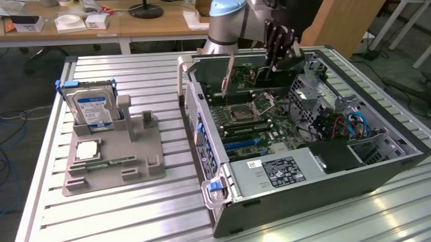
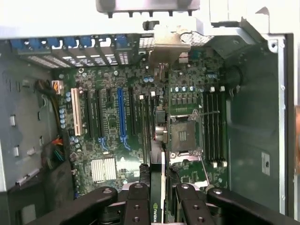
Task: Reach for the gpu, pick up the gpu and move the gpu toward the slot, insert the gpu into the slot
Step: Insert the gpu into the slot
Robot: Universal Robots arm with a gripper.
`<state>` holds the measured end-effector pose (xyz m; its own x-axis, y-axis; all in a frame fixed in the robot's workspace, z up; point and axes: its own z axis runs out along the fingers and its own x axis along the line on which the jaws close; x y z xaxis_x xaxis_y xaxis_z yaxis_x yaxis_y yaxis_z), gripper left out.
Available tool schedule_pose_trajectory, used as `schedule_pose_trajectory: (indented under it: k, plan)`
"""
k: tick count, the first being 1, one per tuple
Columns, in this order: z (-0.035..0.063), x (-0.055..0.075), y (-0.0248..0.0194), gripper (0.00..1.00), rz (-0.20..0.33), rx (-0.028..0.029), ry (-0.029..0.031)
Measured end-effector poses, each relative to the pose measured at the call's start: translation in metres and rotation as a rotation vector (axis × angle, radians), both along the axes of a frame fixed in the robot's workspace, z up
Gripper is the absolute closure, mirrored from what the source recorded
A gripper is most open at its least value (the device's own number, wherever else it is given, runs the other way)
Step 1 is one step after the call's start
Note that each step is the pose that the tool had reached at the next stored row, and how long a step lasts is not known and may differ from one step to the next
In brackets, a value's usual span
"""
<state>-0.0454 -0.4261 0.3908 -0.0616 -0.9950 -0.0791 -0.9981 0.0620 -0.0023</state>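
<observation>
Gripper (image 1: pixel 276 64) hangs above the open computer case (image 1: pixel 323 186), fingers (image 2: pixel 140 199) clamped on the gpu (image 1: pixel 246 75). The card stands on edge above the motherboard (image 1: pixel 266 123), with its silver bracket (image 2: pixel 166 49) toward the case's rear wall. In the wrist view the gpu (image 2: pixel 162 176) runs edge-on beside the CPU socket (image 2: pixel 183 133) and near the blue expansion slot (image 2: pixel 123 117). Cannot tell if it touches a slot. On the exterior view's left, a hard drive (image 1: pixel 94 108) stands in a grey holder (image 1: pixel 114 161).
</observation>
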Motion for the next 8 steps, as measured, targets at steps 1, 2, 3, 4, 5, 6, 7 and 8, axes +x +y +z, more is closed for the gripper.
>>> schedule_pose_trajectory:
  k: [1, 2, 3, 4, 5, 6, 7, 8]
  plan:
    - [-0.001, 0.0, 0.0, 0.74, 0.018, 0.0, -0.0002]
    - [-0.002, 0.0, 0.0, 0.74, 0.038, 0.0, -0.0006]
    - [-0.0028, 0.0, 0.0, 0.74, 0.056, -0.0001, -0.0009]
    - [-0.0038, 0.0, 0.0, 0.74, 0.073, -0.0001, -0.0015]
    - [-0.0045, 0.0, 0.0, 0.74, 0.088, 0.0, -0.0021]
    - [-0.0052, 0.0, 0.0, 0.74, 0.099, -0.0001, -0.0025]
    - [-0.0058, 0.0, -0.0001, 0.74, 0.109, -0.0001, -0.0029]
    - [-0.0064, 0.0, -0.0003, 0.74, 0.117, 0.0, -0.0036]
